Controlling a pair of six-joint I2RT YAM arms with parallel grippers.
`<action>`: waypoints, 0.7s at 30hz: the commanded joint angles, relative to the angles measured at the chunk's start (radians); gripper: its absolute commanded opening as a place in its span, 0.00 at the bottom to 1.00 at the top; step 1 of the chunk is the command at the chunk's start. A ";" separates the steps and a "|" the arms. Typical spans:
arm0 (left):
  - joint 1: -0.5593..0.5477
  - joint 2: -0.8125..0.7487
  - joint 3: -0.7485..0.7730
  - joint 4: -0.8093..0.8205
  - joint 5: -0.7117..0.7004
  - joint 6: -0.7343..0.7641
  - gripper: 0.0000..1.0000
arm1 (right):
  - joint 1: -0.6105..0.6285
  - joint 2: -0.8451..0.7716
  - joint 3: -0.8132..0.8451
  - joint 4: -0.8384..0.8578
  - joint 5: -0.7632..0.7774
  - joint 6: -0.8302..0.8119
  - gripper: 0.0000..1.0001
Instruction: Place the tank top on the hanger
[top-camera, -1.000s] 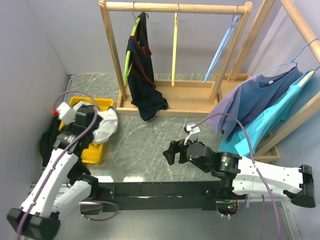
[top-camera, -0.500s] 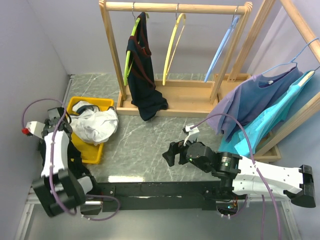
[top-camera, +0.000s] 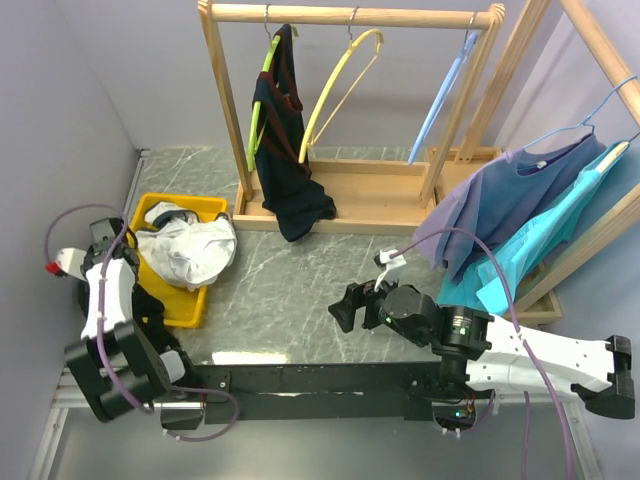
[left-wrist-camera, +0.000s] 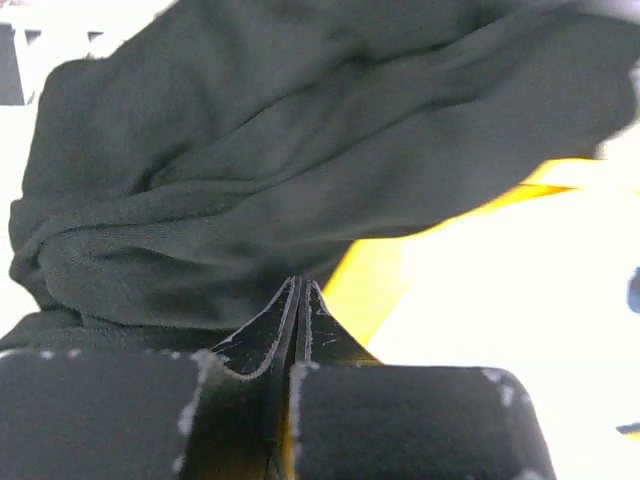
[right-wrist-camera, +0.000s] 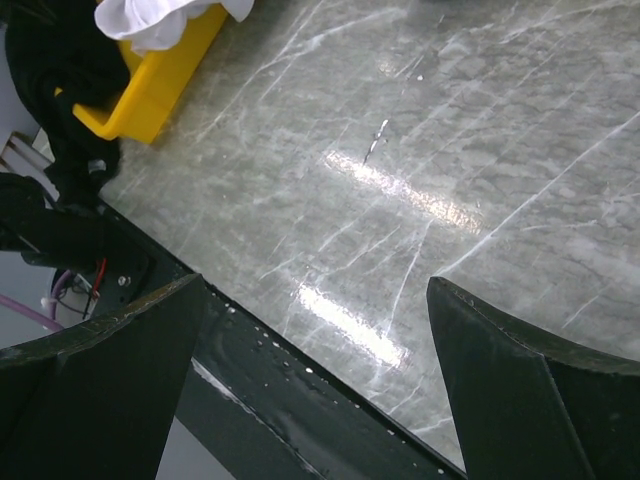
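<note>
Softly crumpled, thin black tank top (left-wrist-camera: 250, 170)

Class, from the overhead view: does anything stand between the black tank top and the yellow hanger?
Yes: seen from the tank top, the navy garment hangs just before the hanger, beside the rack's left post.
</note>
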 joint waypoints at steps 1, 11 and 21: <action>0.004 -0.133 0.094 0.010 0.011 0.077 0.01 | 0.005 0.022 0.016 0.012 0.022 -0.002 1.00; 0.004 -0.207 0.117 -0.003 -0.050 0.101 0.62 | 0.003 0.036 0.041 0.013 0.012 -0.012 1.00; 0.099 0.040 0.086 0.008 0.022 0.077 0.67 | 0.003 -0.007 0.012 0.000 0.019 -0.007 1.00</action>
